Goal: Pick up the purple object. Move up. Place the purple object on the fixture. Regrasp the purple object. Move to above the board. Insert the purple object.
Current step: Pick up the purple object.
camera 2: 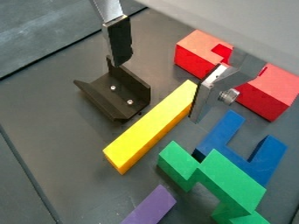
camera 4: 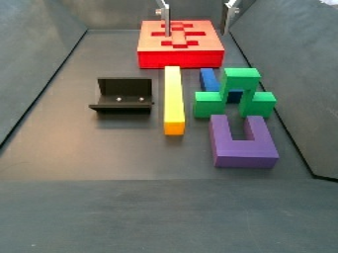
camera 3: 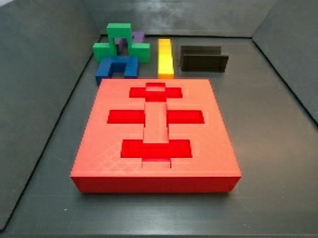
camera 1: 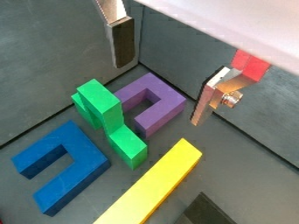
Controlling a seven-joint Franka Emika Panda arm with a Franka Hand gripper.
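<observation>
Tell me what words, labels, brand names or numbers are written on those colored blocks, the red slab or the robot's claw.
None: no view shows any text.
The purple object, blue block, green block and yellow bar are plain.
The board has only cross- and bar-shaped recesses, no writing.
The fixture shows two small pale dots, not characters.
The gripper, open above the blocks, has bare silver fingers without markings.
</observation>
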